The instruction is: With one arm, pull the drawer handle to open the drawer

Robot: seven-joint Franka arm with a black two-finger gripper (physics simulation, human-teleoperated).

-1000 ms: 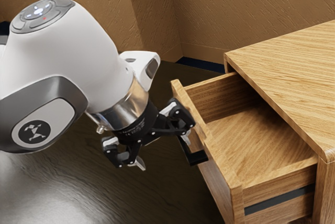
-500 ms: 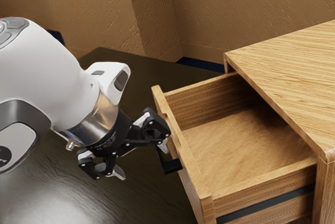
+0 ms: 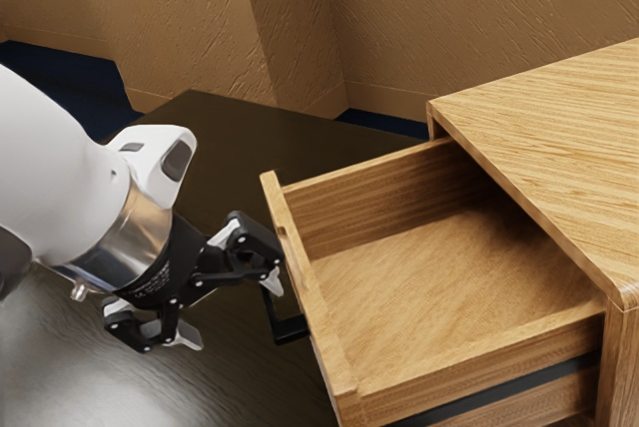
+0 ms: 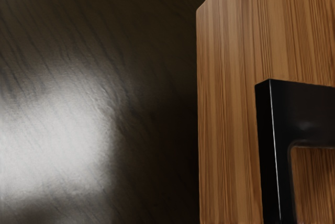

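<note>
Exterior view first: the drawer (image 3: 379, 198) is seen drawn well out of the wooden cabinet (image 3: 559, 138), its inside bare. The tool (image 3: 232, 319) is held at the drawer front with its fingers spread wide. The upper one is hooked at the black handle (image 3: 291, 328) and the lower one hangs clear, so nothing is clamped between them. The pulling step is judged to be in hand and far along. For the next move, a straight draw away from the cabinet is called for, with care that the hooked finger is not slipped off the handle. The cabinet is stood on a dark, glossy bench (image 3: 230, 148), and rough brown walls (image 3: 449, 18) are met in a corner behind.

Over to the wrist view: the grained drawer front (image 4: 230, 77) is seen close, with the handle (image 4: 272, 150) set on it. Beside it lies the bench (image 4: 63, 145), where a pale sheen of light is caught.
</note>
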